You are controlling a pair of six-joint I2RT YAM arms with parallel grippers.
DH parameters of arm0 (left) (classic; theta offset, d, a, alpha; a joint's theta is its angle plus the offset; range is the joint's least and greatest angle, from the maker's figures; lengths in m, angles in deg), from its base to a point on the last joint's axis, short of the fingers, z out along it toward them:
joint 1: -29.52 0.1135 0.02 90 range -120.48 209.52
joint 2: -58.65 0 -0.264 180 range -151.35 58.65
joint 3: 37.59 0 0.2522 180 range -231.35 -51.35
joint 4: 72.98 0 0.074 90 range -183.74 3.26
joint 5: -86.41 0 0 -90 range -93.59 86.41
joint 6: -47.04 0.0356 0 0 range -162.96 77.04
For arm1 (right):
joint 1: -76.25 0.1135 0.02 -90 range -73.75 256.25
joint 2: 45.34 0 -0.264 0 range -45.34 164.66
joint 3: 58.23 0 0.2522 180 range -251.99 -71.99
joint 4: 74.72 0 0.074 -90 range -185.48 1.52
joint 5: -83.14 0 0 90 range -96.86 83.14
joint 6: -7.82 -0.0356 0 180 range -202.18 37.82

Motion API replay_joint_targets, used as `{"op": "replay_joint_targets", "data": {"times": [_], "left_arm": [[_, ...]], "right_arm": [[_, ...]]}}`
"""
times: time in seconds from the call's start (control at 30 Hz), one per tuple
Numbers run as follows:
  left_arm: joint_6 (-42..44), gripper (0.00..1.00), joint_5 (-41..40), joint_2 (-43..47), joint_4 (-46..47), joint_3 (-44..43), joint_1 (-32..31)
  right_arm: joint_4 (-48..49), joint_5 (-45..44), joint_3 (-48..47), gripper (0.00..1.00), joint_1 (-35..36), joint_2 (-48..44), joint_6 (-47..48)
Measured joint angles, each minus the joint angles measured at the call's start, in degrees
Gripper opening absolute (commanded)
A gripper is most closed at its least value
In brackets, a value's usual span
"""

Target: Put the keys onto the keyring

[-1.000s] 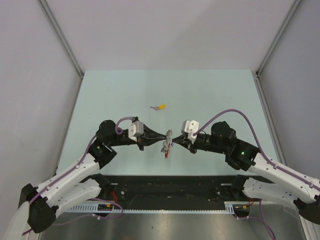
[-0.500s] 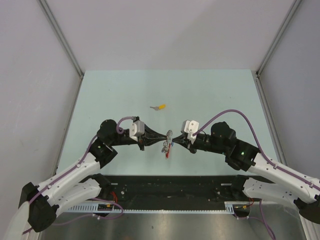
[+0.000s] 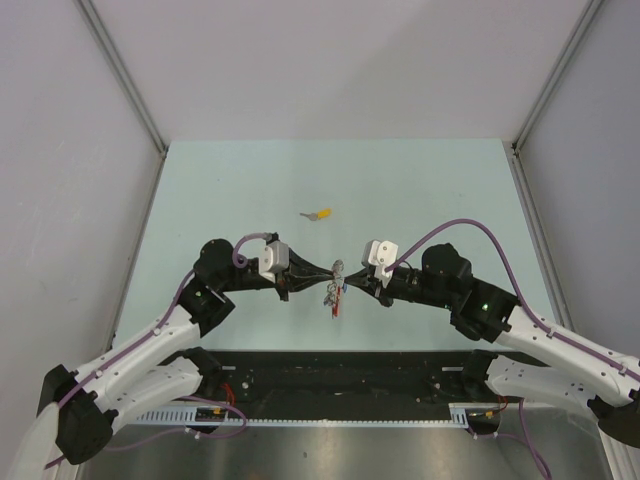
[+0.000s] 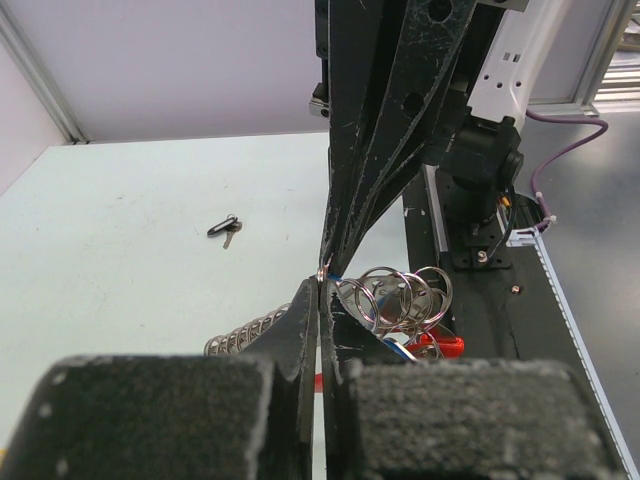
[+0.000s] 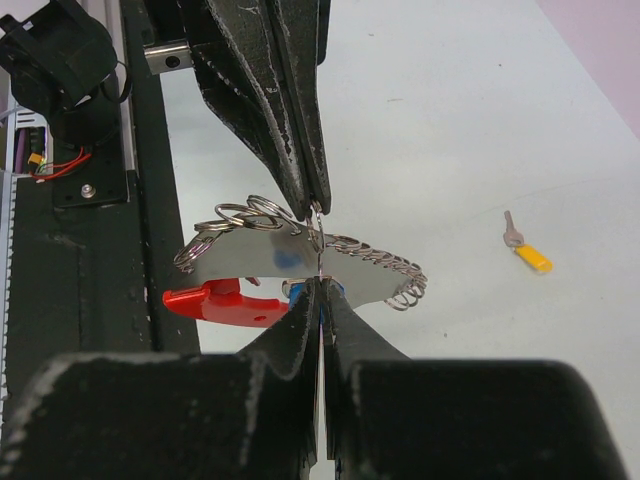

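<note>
L gripper (image 3: 328,272): comes in from L side, front-centre of table (image 3: 420,190). Jaws pressed together, pinching thin silver edge of keyring (image 3: 334,288).
Yellow-capped key (image 3: 320,214): lies alone farther back on table, well apart from the arms.
Keyring: held betw. both gripper tips. Spare rings, silver chain (image 5: 385,270) and red strap (image 5: 215,300) hang w/ it. Blue-capped key (image 5: 285,262) in the bunch, mostly hidden.
R gripper (image 3: 352,281): meets L tip-to-tip. Jaws closed tight on same ring edge.
</note>
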Motion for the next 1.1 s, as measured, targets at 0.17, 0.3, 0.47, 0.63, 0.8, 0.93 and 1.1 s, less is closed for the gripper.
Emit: {"op": "replay_joint_targets", "data": {"times": [0.17,0.3,0.47,0.63,0.8,0.93,1.1], "left_arm": [[0.0,0.00,0.0,0.0,0.0,0.0,0.0],[0.0,0.00,0.1,0.0,0.0,0.0,0.0],[0.0,0.00,0.6,0.0,0.0,0.0,0.0],[0.0,0.00,1.4,-0.5,0.0,0.0,0.1],[0.0,0.00,2.6,-1.4,-0.1,0.0,0.1],[0.0,0.00,3.3,-2.2,-0.1,-0.3,0.1],[0.0,0.00,4.2,-2.9,-1.2,-0.9,0.0]], "right_arm": [[0.0,0.0,0.0,0.00,0.0,0.0,0.0],[0.0,0.0,0.0,0.00,0.0,0.0,0.0],[0.0,-0.5,0.0,0.00,0.4,0.0,0.2],[-0.3,-1.4,0.0,0.00,1.1,0.1,1.0],[-1.1,-2.7,0.0,0.00,1.7,0.2,1.8],[-1.3,-3.4,0.2,0.00,1.9,0.0,2.3],[-1.3,-3.8,0.6,0.00,2.4,-0.1,3.0]]}}
